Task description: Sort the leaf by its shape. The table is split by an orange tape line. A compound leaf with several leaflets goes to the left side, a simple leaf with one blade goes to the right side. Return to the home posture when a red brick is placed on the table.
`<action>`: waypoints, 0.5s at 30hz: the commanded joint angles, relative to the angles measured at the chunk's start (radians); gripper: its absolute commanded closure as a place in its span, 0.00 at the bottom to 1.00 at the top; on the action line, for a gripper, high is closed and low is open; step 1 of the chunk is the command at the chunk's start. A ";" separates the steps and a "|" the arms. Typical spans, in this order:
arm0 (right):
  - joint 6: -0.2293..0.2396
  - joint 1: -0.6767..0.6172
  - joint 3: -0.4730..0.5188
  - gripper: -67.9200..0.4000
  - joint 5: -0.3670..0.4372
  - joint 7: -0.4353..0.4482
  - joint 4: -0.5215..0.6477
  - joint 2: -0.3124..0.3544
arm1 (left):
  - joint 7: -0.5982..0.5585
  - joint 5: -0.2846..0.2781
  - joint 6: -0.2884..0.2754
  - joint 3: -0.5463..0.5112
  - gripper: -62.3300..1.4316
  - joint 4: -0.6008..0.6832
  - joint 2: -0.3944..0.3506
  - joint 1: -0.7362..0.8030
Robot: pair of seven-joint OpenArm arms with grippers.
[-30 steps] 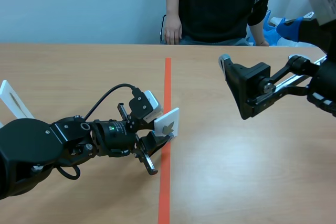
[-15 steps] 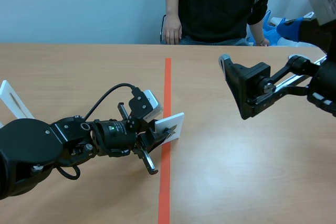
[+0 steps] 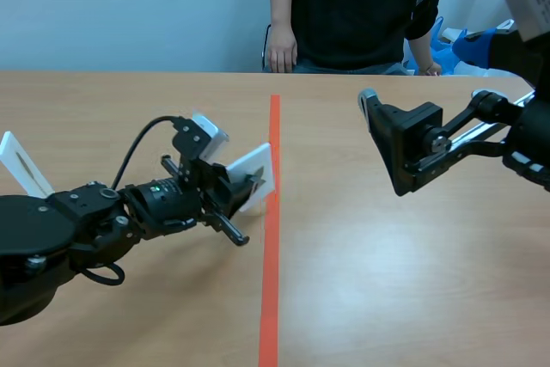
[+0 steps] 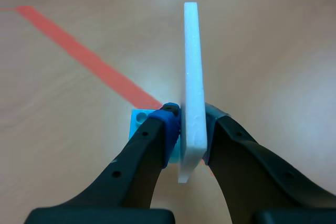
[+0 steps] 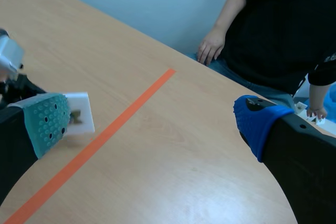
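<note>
A white card (image 3: pixel 254 176) bearing a small brown leaf is held upright, just left of the orange tape line (image 3: pixel 273 212). My left gripper (image 3: pixel 239 198) is shut on it. The left wrist view has the card (image 4: pixel 192 72) edge-on, pressed between that gripper's (image 4: pixel 192 129) two fingers. The leaf's shape is too small to tell. My right gripper (image 3: pixel 394 150) hangs raised over the table's right side. It stands open (image 5: pixel 152 124) with nothing between its fingers, and the card (image 5: pixel 80 113) lies ahead of its grey-green pad.
A second white card (image 3: pixel 21 173) leans at the table's far left edge. A person sits across the table, one hand (image 3: pixel 281 51) resting at its far edge, and that hand (image 5: pixel 210 46) also shows in the right wrist view. Blue items (image 3: pixel 468 45) lie at the back right.
My left gripper has drawn back to the left with the card, from over the tape line to just left of it, and a little higher. The right arm has kept still.
</note>
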 commanded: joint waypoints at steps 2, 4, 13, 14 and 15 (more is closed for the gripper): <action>-0.003 0.007 0.008 0.04 0.011 0.014 0.025 0.005 | 0.004 -0.006 -0.002 -0.087 0.84 0.024 -0.022 0.022; -0.003 0.007 0.008 0.04 0.011 0.014 0.025 0.005 | 0.006 -0.006 -0.002 -0.158 0.84 0.026 -0.032 0.046; -0.003 0.007 0.008 0.04 0.011 0.014 0.025 0.005 | 0.006 -0.052 -0.005 -0.422 0.84 0.071 -0.092 0.204; -0.003 0.007 0.008 0.04 0.011 0.014 0.025 0.005 | 0.006 -0.051 -0.007 -0.447 0.84 0.089 -0.099 0.233; -0.003 0.007 0.008 0.04 0.011 0.014 0.025 0.005 | 0.005 -0.051 -0.010 -0.470 0.84 0.109 -0.107 0.264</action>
